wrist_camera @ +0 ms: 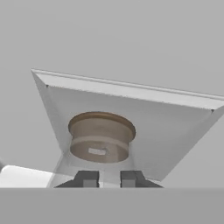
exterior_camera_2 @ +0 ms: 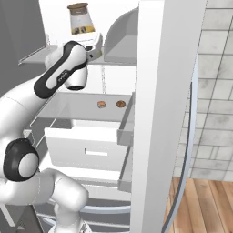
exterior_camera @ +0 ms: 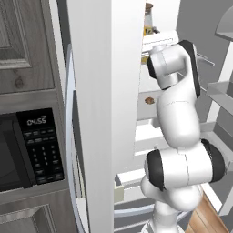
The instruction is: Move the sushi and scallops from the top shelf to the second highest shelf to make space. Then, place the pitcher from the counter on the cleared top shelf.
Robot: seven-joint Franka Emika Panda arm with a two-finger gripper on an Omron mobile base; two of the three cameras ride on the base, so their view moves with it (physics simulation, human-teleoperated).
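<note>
Where the microwave (exterior_camera: 27, 150) sits in the near left cabinet, its dark panel carries pale digits reading 04:55. One white arm rises from the base, bends at two dark joints and reaches up into the open fridge. On the second highest shelf (exterior_camera_2: 77, 111), toward its right edge, lie one sushi (exterior_camera_2: 101, 104) and one scallop (exterior_camera_2: 120, 103), just apart. Farther up, one pitcher (exterior_camera_2: 82, 20) stands on the top shelf (exterior_camera_2: 119, 56), its brown top before the gripper (wrist_camera: 109, 178), whose fingers (wrist_camera: 89, 178) stand nearly closed, holding the pitcher.
</note>
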